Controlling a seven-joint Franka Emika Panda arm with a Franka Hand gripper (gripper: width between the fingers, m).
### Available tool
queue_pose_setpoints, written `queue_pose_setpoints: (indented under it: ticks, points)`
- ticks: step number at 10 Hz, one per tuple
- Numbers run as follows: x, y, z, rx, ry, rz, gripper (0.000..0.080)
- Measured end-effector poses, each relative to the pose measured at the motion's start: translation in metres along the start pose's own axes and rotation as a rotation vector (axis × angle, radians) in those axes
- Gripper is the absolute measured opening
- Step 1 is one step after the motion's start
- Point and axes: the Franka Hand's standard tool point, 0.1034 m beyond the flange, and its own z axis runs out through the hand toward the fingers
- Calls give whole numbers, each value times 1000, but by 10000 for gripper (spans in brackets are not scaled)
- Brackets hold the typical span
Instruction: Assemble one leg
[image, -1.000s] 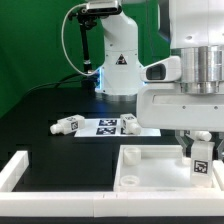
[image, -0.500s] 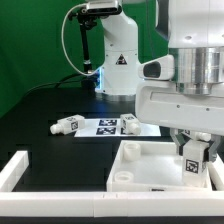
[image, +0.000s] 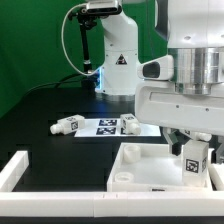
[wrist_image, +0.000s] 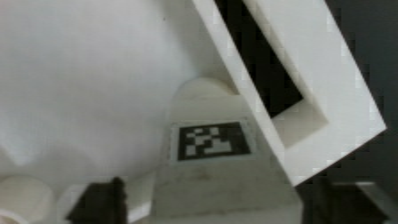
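My gripper (image: 193, 155) is open around a leg (image: 193, 162), a stubby white peg with a black-and-white tag, which is slightly tilted over the right part of the large white square panel (image: 145, 168). In the wrist view the leg (wrist_image: 217, 150) runs between my two dark fingers (wrist_image: 102, 200), its far end down at the panel (wrist_image: 89, 90) near the panel's edge. Whether the leg touches the panel I cannot tell. Three more legs, one (image: 67, 126) of them behind my gripper, lie on the black table.
The marker board (image: 104, 127) lies flat between two of the loose legs. The robot's white base (image: 115, 55) stands behind it. A white raised rail (image: 20, 168) borders the table at the front of the exterior view's left.
My gripper has shifted slightly to the exterior view's left with the leg, and the leg now stands a little tilted. The loose legs have not moved.
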Motion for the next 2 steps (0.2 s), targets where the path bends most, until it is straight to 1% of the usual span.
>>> queue_pose_setpoints:
  ticks: [1, 2]
  points:
    - [4, -2, -12, 11, 1, -10, 623]
    - [5, -3, -19, 8, -9, -14, 641]
